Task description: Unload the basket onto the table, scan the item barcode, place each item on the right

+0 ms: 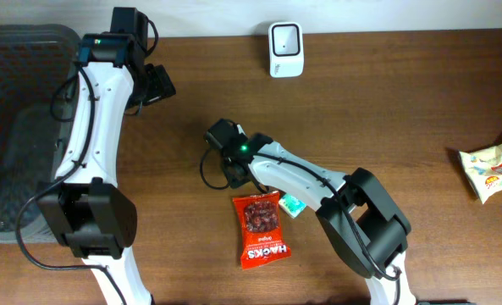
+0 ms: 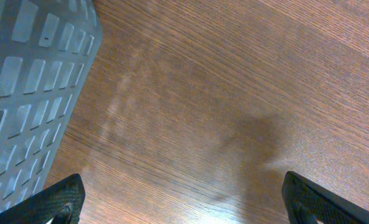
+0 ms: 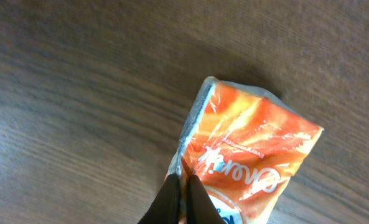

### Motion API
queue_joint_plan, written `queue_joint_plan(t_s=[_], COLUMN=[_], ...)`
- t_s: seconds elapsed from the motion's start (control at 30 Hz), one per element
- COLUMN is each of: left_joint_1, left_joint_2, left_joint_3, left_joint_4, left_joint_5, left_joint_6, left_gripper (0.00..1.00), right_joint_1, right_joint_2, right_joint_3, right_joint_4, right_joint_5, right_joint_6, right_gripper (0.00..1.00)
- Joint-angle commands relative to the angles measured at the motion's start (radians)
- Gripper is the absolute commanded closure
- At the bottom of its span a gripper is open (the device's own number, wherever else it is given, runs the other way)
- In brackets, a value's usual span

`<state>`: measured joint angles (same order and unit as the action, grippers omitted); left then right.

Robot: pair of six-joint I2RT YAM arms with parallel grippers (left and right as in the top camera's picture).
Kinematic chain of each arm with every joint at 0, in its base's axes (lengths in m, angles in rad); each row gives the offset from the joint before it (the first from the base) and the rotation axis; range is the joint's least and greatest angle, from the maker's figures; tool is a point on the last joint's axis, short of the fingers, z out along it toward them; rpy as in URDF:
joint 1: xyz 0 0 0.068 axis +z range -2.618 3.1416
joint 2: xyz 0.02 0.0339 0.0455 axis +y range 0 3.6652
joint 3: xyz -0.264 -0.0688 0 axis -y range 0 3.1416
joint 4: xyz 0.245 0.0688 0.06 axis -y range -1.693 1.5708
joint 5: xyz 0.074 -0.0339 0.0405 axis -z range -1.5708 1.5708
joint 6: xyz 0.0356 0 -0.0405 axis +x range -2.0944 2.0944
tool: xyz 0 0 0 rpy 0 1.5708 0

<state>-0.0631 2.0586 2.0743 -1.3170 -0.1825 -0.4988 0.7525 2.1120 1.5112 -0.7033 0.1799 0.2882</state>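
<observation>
An orange snack packet (image 3: 252, 143) lies on the wooden table in the right wrist view. My right gripper (image 3: 183, 182) is shut on its left crimped edge, with the two dark fingers pinching the foil. From overhead the right gripper (image 1: 236, 168) sits mid-table and hides that packet. The white barcode scanner (image 1: 284, 49) stands at the far edge of the table. My left gripper (image 1: 156, 85) hovers at the back left, open, with nothing but bare wood between its fingertips (image 2: 60, 199).
A red Hacks packet (image 1: 261, 229) lies just in front of the right arm, with a small teal item (image 1: 294, 204) beside it. A yellow-white snack bag (image 1: 493, 169) is at the right edge. A dark mesh basket (image 1: 13, 127) fills the left side, and its wall (image 2: 28, 93) is close to the left gripper.
</observation>
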Motion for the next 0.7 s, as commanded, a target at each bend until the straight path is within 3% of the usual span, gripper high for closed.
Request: queue_joint_plan(t_s=[0.0, 0.07, 0.17, 0.27, 0.33, 0.47, 0.57, 0.67], left_joint_1=[0.002, 0.002, 0.002, 0.002, 0.002, 0.001, 0.001, 0.001], left_joint_2=[-0.024, -0.024, -0.024, -0.024, -0.024, -0.024, -0.024, -0.024], left_joint_3=[0.015, 0.013, -0.002, -0.012, -0.012, -0.012, -0.012, -0.012], left_joint_4=[-0.002, -0.002, -0.002, -0.002, -0.001, 0.011, 0.021, 0.010], left_joint_5=[0.003, 0.003, 0.003, 0.003, 0.003, 0.003, 0.003, 0.003], left_joint_6=[-0.013, -0.012, -0.012, -0.013, -0.013, -0.013, -0.013, -0.012], left_gripper=[0.01, 0.01, 0.01, 0.01, 0.01, 0.01, 0.01, 0.01], right_joint_1=[-0.031, -0.116, -0.261, -0.483, -0.545, -0.459, -0.270, -0.162], right_joint_2=[0.026, 0.026, 0.026, 0.034, 0.049, 0.082, 0.131, 0.209], right_joint_3=[0.100, 0.331, 0.520, 0.555, 0.555, 0.555, 0.554, 0.554], right_joint_4=[-0.070, -0.178, -0.167, -0.012, -0.039, -0.246, -0.308, -0.307], right_joint_5=[0.000, -0.059, -0.262, -0.633, -0.696, -0.588, -0.211, -0.122], right_joint_6=[0.010, 0.009, 0.008, 0.097, 0.054, -0.191, -0.206, -0.206], right_gripper=[0.96, 0.96, 0.96, 0.96, 0.96, 0.68, 0.64, 0.60])
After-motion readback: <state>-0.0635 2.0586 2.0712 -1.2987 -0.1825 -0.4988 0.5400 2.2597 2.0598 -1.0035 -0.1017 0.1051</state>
